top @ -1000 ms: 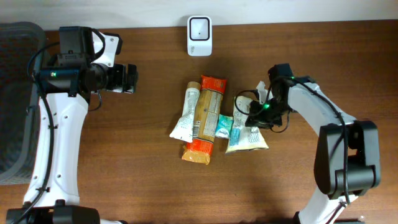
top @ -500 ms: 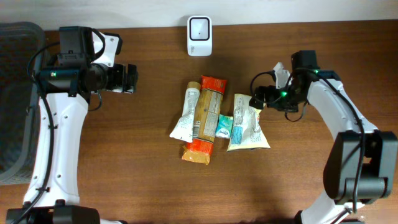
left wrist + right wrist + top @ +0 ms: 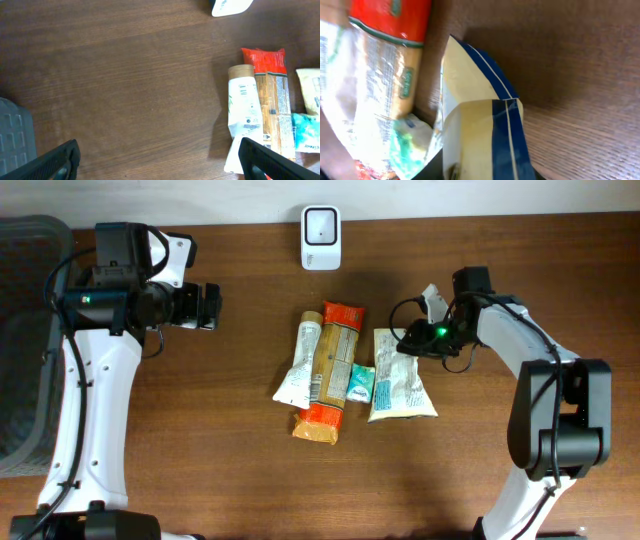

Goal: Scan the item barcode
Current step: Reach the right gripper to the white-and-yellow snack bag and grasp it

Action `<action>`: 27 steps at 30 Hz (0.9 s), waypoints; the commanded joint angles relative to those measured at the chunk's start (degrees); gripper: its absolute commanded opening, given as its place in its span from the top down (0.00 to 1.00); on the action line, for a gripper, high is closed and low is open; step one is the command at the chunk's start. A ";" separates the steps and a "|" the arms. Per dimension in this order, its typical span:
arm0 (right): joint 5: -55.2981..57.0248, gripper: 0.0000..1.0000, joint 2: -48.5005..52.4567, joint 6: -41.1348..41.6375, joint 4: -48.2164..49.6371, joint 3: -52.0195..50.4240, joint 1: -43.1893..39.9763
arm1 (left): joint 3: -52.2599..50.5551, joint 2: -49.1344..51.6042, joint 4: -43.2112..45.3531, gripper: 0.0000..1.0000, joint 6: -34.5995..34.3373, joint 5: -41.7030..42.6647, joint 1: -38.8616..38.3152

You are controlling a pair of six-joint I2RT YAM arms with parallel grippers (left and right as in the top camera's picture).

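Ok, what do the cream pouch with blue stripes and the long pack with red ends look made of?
The cream pouch with blue stripes looks like thin flexible plastic film, fairly matte: its top edge creases and folds over. The long pack with red ends seems glossy, see-through plastic wrap, judging by glare and crinkles across its middle.

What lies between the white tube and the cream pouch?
In the overhead view, a long red-ended packet and a small teal sachet lie between the white tube and the cream pouch.
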 commanded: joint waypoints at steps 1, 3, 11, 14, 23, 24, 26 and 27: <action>-2.56 0.88 0.46 -0.28 -1.01 4.50 0.22 | 0.68 -0.44 0.11 0.01 0.74 0.00 0.31; -2.56 0.78 0.46 -0.57 -3.23 7.32 0.22 | 0.68 -0.44 0.11 0.01 0.74 0.00 0.31; 0.35 0.12 0.13 -9.31 -30.03 28.00 0.22 | 0.68 -0.44 0.09 0.01 0.74 0.00 0.31; 6.16 0.12 0.15 -9.49 -35.93 26.47 0.24 | 0.68 -0.44 0.09 0.01 0.74 0.00 0.31; 8.44 0.68 0.15 2.71 -29.92 20.59 9.31 | 0.68 -0.44 0.09 0.01 0.74 0.00 0.31; 11.41 0.75 0.15 7.41 -27.15 17.49 11.13 | 0.68 -0.44 0.11 0.01 0.74 0.00 0.31; 11.74 0.76 0.15 11.72 -22.25 11.78 13.60 | 0.68 -0.44 0.11 0.01 0.74 0.00 0.31; 11.80 0.77 0.15 12.35 -21.29 10.32 14.16 | 0.68 -0.44 0.11 0.01 0.74 0.00 0.31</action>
